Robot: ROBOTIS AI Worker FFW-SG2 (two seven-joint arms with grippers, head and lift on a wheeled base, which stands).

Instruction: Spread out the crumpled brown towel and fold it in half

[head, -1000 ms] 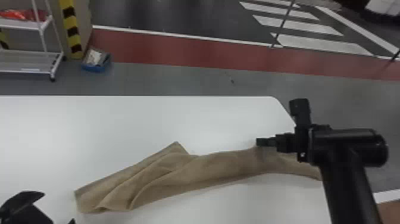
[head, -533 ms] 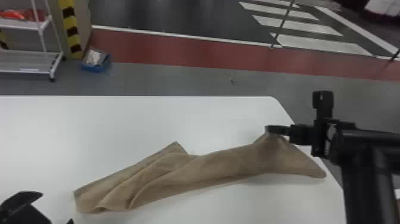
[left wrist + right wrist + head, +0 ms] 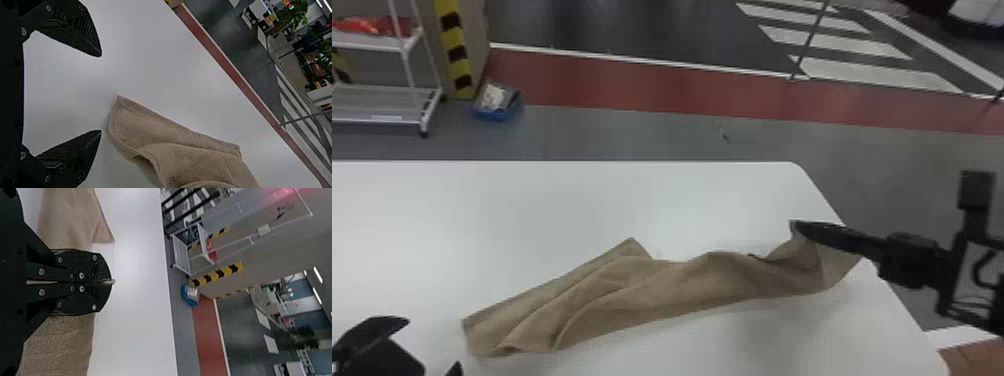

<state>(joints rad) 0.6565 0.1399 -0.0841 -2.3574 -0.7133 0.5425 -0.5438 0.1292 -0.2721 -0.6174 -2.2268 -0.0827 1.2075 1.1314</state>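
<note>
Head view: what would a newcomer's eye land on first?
The brown towel, a rumpled strip slanting across the white table. Next, the black right claw at right, shut on the towel near its right end. Then the left claw, open in the bottom left corner.

In the head view I have the towel (image 3: 652,290) on the desk (image 3: 532,210), running from the lower left of the frame to right of centre. Near its right end, its far edge is between the jaws of my right gripper (image 3: 796,225). My left gripper (image 3: 432,345) is at lower left, apart from the towel. Behind the desk, at upper left, a rack (image 3: 377,92) stands on the floor (image 3: 632,135), a box (image 3: 494,116) to its right.
</note>
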